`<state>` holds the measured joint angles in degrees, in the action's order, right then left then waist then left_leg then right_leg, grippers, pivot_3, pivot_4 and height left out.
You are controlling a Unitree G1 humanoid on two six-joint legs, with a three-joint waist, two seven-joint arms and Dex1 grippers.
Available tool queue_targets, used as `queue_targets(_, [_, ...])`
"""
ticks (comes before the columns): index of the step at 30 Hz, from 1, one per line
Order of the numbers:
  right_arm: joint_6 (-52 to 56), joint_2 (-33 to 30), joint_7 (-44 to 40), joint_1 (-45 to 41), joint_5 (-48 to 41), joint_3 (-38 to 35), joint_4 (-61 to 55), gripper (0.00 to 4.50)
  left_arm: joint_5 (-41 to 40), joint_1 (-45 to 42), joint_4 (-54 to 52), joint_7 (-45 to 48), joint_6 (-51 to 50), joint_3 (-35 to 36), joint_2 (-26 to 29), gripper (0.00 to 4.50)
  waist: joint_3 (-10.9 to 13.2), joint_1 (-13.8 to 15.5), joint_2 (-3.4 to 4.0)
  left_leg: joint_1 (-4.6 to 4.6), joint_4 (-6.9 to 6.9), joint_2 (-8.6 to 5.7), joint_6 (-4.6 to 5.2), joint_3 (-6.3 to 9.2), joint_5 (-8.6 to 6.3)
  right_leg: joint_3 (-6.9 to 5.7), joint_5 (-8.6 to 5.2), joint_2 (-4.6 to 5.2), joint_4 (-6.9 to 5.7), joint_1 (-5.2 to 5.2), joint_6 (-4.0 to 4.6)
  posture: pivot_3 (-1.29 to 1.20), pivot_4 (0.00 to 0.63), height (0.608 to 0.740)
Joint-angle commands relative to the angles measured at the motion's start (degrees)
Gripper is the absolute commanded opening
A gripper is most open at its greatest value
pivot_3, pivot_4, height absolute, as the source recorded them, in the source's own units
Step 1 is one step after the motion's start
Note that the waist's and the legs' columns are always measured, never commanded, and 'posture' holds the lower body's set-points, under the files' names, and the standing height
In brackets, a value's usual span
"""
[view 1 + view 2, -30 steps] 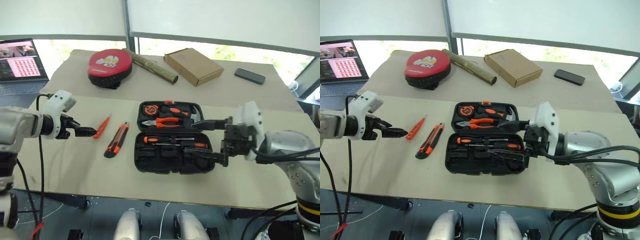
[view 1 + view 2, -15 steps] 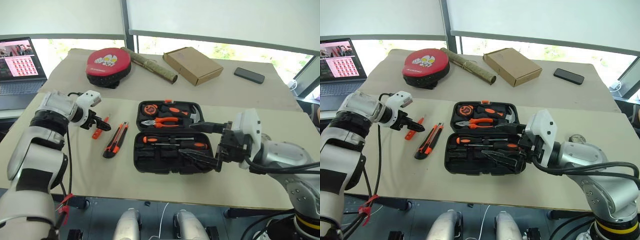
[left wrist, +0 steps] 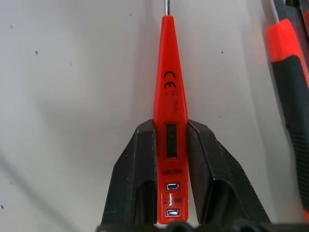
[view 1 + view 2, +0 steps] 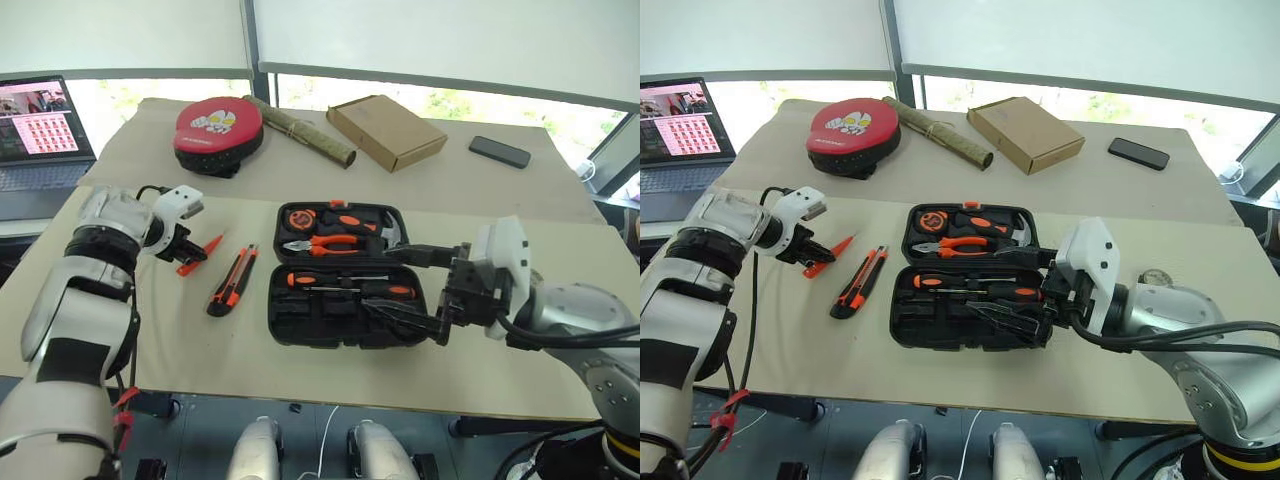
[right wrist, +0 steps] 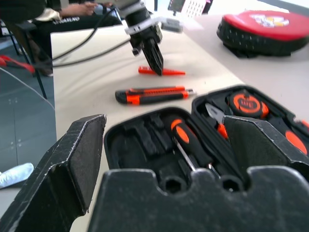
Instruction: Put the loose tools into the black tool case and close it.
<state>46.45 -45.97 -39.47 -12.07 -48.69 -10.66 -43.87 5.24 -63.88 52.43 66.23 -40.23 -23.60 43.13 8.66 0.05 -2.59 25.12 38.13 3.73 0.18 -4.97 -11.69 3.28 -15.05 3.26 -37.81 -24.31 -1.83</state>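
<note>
Our left gripper (image 3: 166, 159) has its two black fingers (image 3: 137, 179) pressed on both sides of the small orange tester screwdriver (image 3: 167, 111). It is closed on it. The tester screwdriver lies flat on the table (image 4: 180, 340), on the left side, and its thin end points away from the gripper.

The tester is all orange, long and thin, with a little dark window in the middle and small letters on it. We can read those marks in the left wrist view. From the head views it looks like just a small orange stick (image 4: 196, 254) beside the gripper.

Just to the right of it lies the orange-and-black utility knife (image 4: 232, 281). It is near the tester but not touching it.

Further right is the black tool case (image 4: 345, 322), lying open on the table. In its near half lie two orange-and-black screwdrivers (image 4: 345, 284), and some slots there look bare. In its far half are orange-handled pliers (image 4: 322, 245), a round orange-and-black thing we cannot name for sure, and a hammer head (image 4: 393, 233).

Our right gripper (image 4: 425, 290) hangs over the right side of the case with its fingers spread wide, holding nothing. The right wrist view looks across the open case to the knife, the tester and our left gripper.
</note>
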Motion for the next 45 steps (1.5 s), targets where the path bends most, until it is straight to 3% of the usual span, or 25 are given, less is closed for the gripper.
queue_targets(1, [1.84,-2.55,-1.07,1.53,-4.21,-4.11,-0.14,4.50,-1.62,2.39,-8.74,3.48,10.14,3.57,2.49,0.43,0.00,-0.01,-0.01,0.00,0.01,0.01,0.00,0.00,0.00,0.00,0.00,0.00,-0.01,0.00,0.00,0.00,0.150,0.740])
queue_targets(6, [1.11,-6.76,-1.97,6.53,-1.11,-5.61,-0.77,4.50,-11.97,9.22,-31.96,17.46,20.69,9.54,5.83,0.43,0.05,0.48,-0.11,0.19,0.12,0.04,0.00,0.04,0.00,-0.11,0.00,0.08,0.07,-0.02,0.00,0.00,0.150,0.740])
queue_targets(8, [0.67,-7.09,-2.08,7.28,-1.39,-6.00,-0.88,4.50,-13.01,10.79,-37.56,20.61,19.83,8.63,6.54,0.43,0.04,0.54,-0.10,0.22,0.22,0.02,0.03,0.03,-0.02,-0.12,0.03,0.09,0.10,0.00,-0.04,0.00,0.150,0.740])
queue_targets(13, [-0.14,-5.82,-0.10,9.41,-0.94,-5.61,-2.19,4.50,-11.55,9.69,-48.08,22.14,11.05,1.64,2.21,0.43,0.04,0.66,-0.09,0.16,0.42,0.02,0.04,0.09,-0.02,-0.13,0.02,0.03,-0.08,0.10,-0.06,0.00,0.150,0.740])
queue_targets(17, [-0.47,-4.89,1.57,10.33,-0.62,-5.55,-3.34,4.50,-7.80,7.48,-48.89,15.20,0.17,-2.34,-3.99,0.43,0.04,0.59,-0.09,0.17,0.69,0.00,0.05,0.16,-0.03,-0.14,0.01,0.02,-0.19,0.19,-0.13,0.00,0.150,0.740])
queue_targets(20, [-0.61,-4.04,2.94,11.20,-0.96,-6.52,-3.76,4.50,-7.60,7.49,-51.29,17.68,-2.28,-5.83,-3.94,0.43,0.04,0.10,-0.09,0.19,0.70,0.01,0.05,0.20,-0.03,-0.10,0.02,-0.03,-0.20,0.14,-0.14,0.00,0.150,0.740])
queue_targets(31, [-1.21,-2.38,6.25,11.75,-0.25,-5.78,-4.60,4.50,-3.20,5.94,-46.05,18.82,-0.25,-13.67,-6.11,0.43,0.03,-0.14,-0.04,0.17,0.68,0.00,0.06,0.25,-0.03,-0.04,0.02,-0.07,-0.20,0.15,-0.13,0.00,0.150,0.740])
queue_targets(38, [-1.14,-1.56,7.58,10.71,-0.29,-5.27,-4.40,4.50,-0.62,4.64,-40.44,18.57,2.45,-15.59,-9.64,0.43,0.01,-0.04,-0.01,0.17,0.69,-0.01,0.06,0.25,-0.03,-0.04,0.02,-0.07,-0.19,0.16,-0.13,0.00,0.150,0.740])
queue_targets(45, [-1.36,-1.03,8.26,11.14,0.09,-5.16,-4.71,4.50,0.04,5.37,-41.69,19.57,-0.55,-15.89,-9.93,0.43,-0.02,-0.18,0.04,0.16,0.68,0.00,0.06,0.26,-0.03,-0.03,0.02,-0.08,-0.21,0.15,-0.13,0.00,0.150,0.740])
